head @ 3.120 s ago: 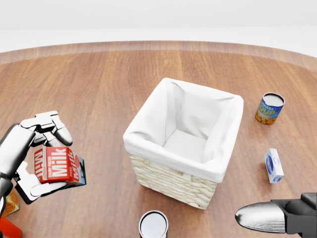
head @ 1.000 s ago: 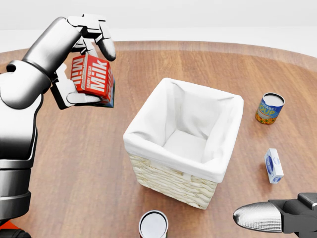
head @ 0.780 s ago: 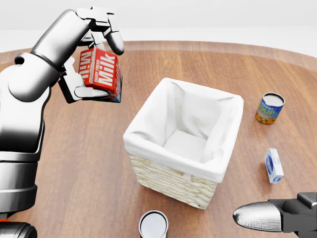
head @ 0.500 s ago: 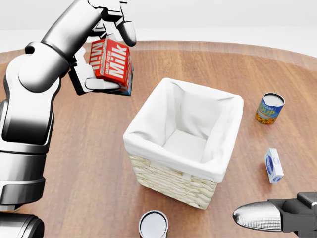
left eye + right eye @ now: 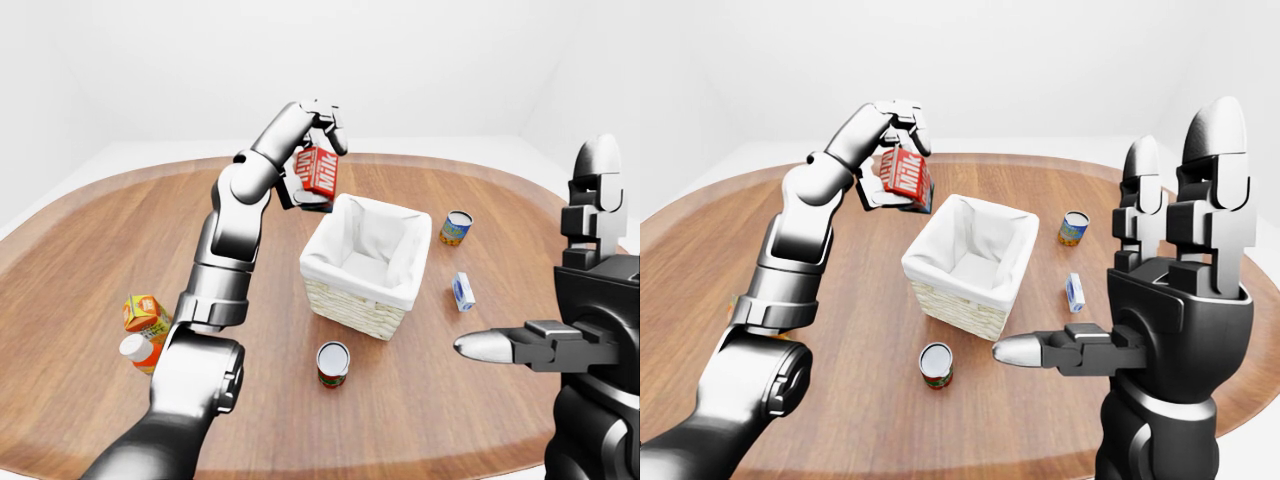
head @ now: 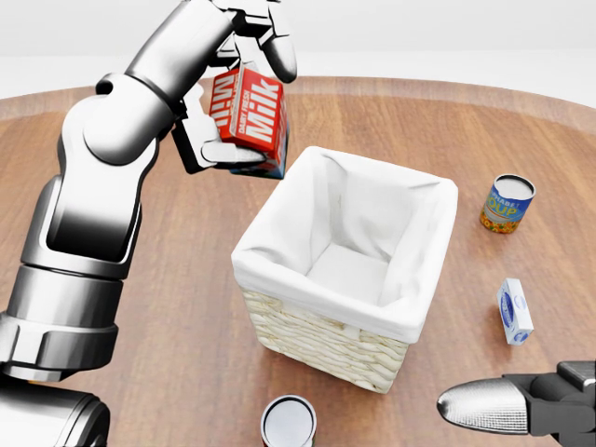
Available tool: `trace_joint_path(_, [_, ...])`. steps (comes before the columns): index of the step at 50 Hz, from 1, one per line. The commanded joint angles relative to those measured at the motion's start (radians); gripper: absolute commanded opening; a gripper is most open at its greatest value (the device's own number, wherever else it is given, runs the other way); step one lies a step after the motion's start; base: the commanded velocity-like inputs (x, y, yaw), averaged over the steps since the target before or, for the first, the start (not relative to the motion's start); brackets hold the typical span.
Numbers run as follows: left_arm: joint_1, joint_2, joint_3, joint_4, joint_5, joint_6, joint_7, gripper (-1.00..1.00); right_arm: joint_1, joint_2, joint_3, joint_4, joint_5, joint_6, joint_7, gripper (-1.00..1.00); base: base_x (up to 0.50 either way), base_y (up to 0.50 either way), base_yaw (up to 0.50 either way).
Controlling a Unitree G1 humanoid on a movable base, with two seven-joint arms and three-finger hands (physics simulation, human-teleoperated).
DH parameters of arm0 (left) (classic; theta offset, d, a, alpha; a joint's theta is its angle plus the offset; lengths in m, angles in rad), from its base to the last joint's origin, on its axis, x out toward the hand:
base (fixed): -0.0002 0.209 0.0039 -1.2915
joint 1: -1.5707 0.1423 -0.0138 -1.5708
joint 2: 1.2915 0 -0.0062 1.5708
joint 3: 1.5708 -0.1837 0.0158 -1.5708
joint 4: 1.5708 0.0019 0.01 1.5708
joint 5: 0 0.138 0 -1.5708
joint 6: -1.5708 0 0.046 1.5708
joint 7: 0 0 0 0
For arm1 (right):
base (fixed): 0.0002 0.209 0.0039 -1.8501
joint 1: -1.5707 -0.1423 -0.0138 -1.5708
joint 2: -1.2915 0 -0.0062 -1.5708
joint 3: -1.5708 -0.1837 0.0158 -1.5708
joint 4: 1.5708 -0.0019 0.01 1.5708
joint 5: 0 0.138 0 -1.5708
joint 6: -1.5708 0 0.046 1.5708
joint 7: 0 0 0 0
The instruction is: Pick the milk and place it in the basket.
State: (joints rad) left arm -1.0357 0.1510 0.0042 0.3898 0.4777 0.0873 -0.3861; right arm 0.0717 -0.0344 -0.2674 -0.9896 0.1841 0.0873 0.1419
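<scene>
The left hand (image 6: 233, 102) grips the red milk carton (image 6: 250, 118) with fingers closed round it, holding it tilted in the air just beside the upper-left corner of the cloth-lined wicker basket (image 6: 321, 331). The right hand (image 5: 1180, 250) stands with fingers spread, holding nothing.

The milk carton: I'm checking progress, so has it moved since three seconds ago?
Yes. The left hand has carried the milk carton up and rightward in the head view, close to the basket, which stayed put.
</scene>
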Motion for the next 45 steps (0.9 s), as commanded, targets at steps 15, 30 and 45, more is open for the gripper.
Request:
trace_joint_path(15, [-0.085, -0.063, -0.019, 0.044, -0.024, 0.0, 0.042, -1.0, 0.009, 0.004, 0.017, 0.018, -0.015, 0.0, 0.004, 1.0, 0.0, 0.0, 0.0])
trace_joint_path(30, [-0.112, -0.101, -0.028, 0.098, -0.032, 0.0, 0.064, -1.0, 0.009, 0.004, 0.012, 0.017, -0.013, 0.0, 0.006, 1.0, 0.0, 0.0, 0.0])
trace_joint_path(45, [-0.15, -0.137, -0.039, 0.228, -0.031, 0.0, 0.098, -1.0, 0.005, 0.003, 0.008, 0.017, -0.008, 0.0, 0.006, 1.0, 0.0, 0.0, 0.0])
